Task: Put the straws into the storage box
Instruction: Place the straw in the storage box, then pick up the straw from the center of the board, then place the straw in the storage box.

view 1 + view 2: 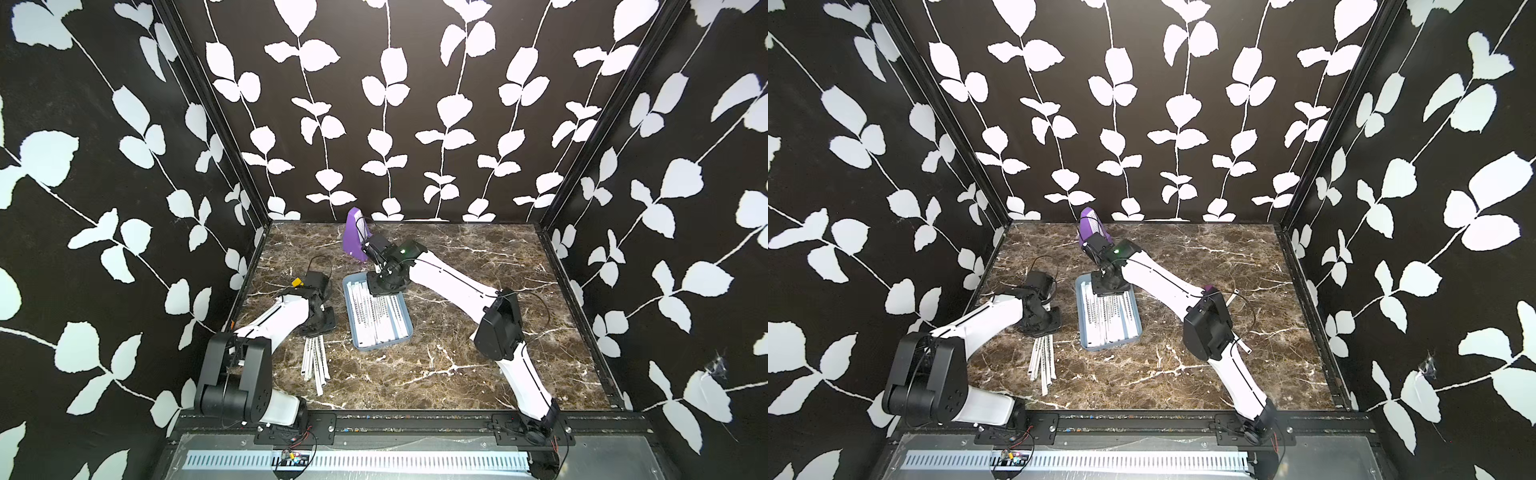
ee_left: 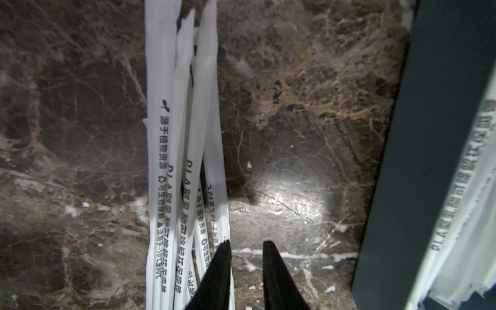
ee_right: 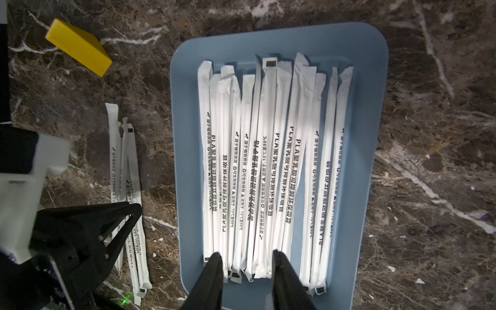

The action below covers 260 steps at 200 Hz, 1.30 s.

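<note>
The left gripper (image 2: 247,244) has its two black fingers (image 2: 217,271) a narrow gap apart. Bare marble shows between the tips and nothing is clamped. One fingertip overlaps the edge of the loose straws (image 2: 171,161), a small bundle of white paper-wrapped sticks with dark print that runs straight out ahead of the fingers on the table. Whether that tip touches a wrapper cannot be told. On the fingers' other side, past a strip of bare table, stands the wall of the storage box (image 2: 418,161), with more wrappers showing over it.

The right gripper (image 3: 247,256) also has its fingers (image 3: 212,276) apart, gripping nothing. They are over the near end of the light blue storage box (image 3: 295,40), above the ends of the packed straws (image 3: 268,161). These lie side by side along the box's length, stretching away from the fingertips and covering most of its floor. Outside the box, to one side of these fingers, the loose straws (image 3: 126,174) lie on the marble, and farther out past their far ends sits a yellow block (image 3: 77,47).

In both top views the loose straws (image 1: 314,361) (image 1: 1042,361) stick out from under the left gripper, the storage box (image 1: 405,322) (image 1: 1135,324) lies just beside them, and a purple metronome (image 1: 353,237) (image 1: 1090,224) stands behind the right gripper.
</note>
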### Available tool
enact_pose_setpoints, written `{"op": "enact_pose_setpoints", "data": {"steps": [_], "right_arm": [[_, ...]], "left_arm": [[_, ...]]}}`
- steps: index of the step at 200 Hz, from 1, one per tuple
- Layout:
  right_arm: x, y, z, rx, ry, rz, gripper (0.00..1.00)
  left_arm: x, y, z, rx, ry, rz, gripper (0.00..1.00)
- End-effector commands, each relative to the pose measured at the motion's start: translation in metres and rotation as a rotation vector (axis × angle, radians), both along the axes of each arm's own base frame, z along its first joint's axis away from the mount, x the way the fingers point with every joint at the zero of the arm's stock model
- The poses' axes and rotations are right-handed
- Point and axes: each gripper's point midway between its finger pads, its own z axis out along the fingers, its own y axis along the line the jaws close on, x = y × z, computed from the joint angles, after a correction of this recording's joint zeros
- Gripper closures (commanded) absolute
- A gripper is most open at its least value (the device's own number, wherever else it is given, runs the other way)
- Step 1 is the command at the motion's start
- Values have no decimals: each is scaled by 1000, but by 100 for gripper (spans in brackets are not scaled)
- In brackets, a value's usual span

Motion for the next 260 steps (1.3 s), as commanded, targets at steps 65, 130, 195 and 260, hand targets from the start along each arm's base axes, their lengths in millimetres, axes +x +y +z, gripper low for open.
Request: {"op": "enact_pose_setpoints", "data": {"steps": [65,130,195,260], "right_arm": [[2,-4,-10,-1,8,-10,68],[2,-5,-10,5,11,-15,69],[13,-21,-1,23,-7,-52,70],[18,-46,1,9,-19,-92,71]], "left_arm": [[-15,12,-30,59,64,35,74],[4,-4,-11,-14,-14,-3,91],[40,-25,70,-30,-191,-44,100],[88,-100,53,-21,-162,-155,100]]}}
